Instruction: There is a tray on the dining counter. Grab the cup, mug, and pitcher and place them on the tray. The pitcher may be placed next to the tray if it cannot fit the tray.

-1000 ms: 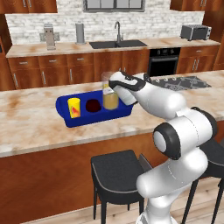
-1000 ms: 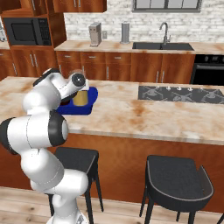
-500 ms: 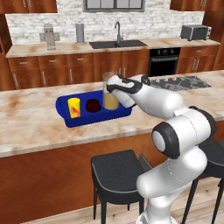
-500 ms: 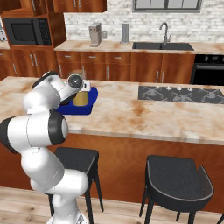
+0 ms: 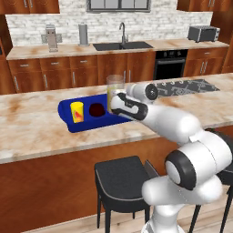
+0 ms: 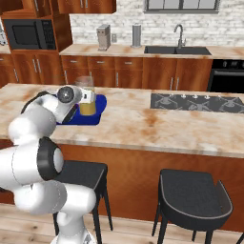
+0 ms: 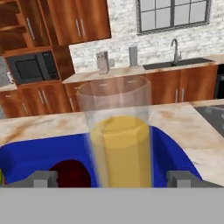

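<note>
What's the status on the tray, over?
Fingers open either side of tall clear glass pitcher. Pitcher, yellow cup, dark maroon mug all on flat blue tray. Nothing in the way.

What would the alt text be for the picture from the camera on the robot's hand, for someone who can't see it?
A tall clear pitcher of orange-yellow liquid stands upright on a bright-blue tray, framed by the robot's open jaws on either side. A dark maroon mug sits on the tray to its left, with a marble dining counter beyond.
</note>
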